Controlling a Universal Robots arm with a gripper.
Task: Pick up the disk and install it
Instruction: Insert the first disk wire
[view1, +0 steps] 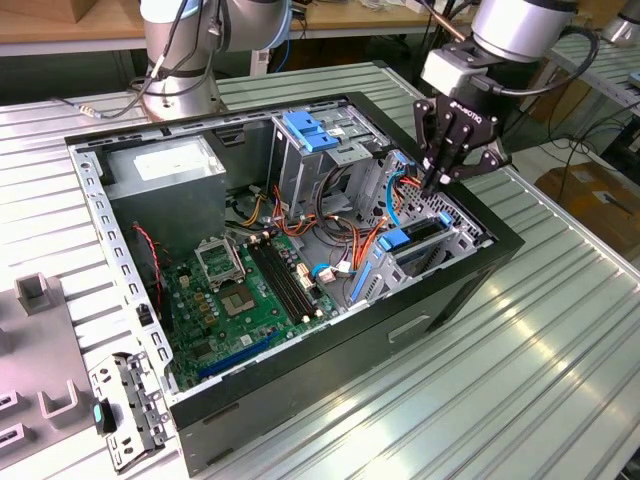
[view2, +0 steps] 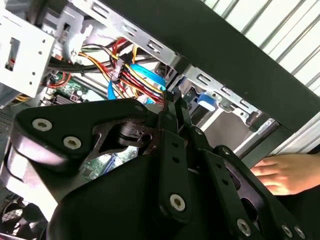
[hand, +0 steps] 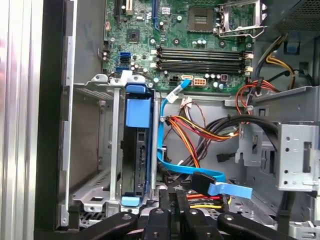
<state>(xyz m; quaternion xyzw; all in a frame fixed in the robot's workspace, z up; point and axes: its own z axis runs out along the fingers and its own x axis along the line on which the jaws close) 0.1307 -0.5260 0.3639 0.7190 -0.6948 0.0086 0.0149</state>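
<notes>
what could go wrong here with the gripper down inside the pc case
1. The gripper sits close to loose orange and blue cables; it might snag or pinch them.
2. The disk stands in its metal bay; a skewed push could jam it.
3. A hand rests by the case edge, near the arm.

the motherboard (view1: 235, 300) is green, the drive cage latch (view1: 313, 131) blue, the gripper (view1: 440, 180) black, the case (view1: 400, 330) black, the cables (hand: 200, 132) orange, red and yellow.
</notes>
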